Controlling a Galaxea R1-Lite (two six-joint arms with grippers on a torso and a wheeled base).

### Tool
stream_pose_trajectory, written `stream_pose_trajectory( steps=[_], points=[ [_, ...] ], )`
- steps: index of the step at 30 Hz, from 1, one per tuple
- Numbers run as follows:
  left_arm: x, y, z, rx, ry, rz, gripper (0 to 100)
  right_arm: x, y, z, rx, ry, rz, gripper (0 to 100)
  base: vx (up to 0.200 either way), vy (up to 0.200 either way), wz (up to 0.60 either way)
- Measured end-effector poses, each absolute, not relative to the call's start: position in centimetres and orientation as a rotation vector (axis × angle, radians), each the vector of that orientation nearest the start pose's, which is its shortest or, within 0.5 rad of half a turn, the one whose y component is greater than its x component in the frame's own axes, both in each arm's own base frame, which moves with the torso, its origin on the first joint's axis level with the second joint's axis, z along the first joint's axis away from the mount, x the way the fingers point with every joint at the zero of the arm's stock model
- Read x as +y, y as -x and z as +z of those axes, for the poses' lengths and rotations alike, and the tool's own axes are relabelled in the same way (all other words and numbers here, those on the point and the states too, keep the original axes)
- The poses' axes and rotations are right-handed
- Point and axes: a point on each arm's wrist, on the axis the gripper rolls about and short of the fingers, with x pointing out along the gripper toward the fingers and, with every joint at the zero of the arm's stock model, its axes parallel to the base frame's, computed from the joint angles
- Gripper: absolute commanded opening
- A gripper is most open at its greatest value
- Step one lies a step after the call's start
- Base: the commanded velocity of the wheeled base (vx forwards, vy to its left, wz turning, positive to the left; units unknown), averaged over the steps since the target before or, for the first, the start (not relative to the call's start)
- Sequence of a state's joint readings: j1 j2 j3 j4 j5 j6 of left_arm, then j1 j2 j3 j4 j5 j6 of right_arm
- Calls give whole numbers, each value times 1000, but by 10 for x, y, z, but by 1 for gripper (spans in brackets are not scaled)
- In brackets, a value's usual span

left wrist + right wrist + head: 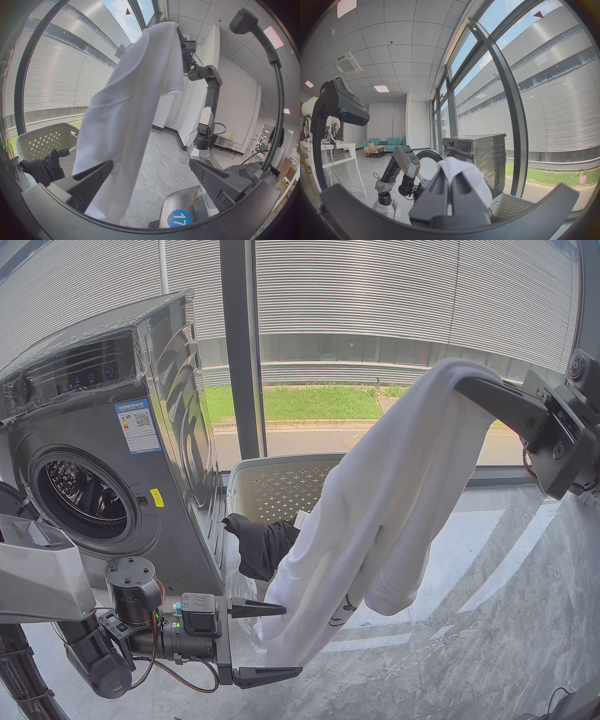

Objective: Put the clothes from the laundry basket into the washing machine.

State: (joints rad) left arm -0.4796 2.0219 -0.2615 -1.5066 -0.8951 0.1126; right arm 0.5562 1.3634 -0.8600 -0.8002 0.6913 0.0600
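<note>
Over the basket (275, 484), clenched a white shirt (381, 502) high in the right gripper (452, 187) jaws; held left gripper (292, 640) jaws released, wide apart, beside the washer (156, 446).

The right gripper (451, 182) is held up high, pinched tight on the white shirt (375, 502). The left gripper (292, 640) sits low below it, fingers wide apart.

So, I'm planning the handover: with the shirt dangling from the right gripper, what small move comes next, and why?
Probably ease the left gripper forward and close on the hanging lower end of the shirt. Its open fingers sit beside that end, while the right gripper pinches the top, held high. Gathering the tail should help it into the open washing machine.
</note>
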Motion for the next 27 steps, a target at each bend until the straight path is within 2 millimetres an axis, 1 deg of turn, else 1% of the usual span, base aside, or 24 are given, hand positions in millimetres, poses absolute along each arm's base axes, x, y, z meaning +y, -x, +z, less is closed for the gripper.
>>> stream_pose_trajectory(
  steps=[8,18,27],
  points=[
    [-135,-233,53,216,-30,-1355,100,130,-179,308,-293,-30,1255,0,0,0,0],
    [-133,-245,50,213,-30,-1307,100,132,-176,311,-303,-35,1270,0,0,0,0],
    [-141,-241,49,211,-30,-1361,100,137,-172,317,-323,-41,1296,0,0,0,0]
  ],
)
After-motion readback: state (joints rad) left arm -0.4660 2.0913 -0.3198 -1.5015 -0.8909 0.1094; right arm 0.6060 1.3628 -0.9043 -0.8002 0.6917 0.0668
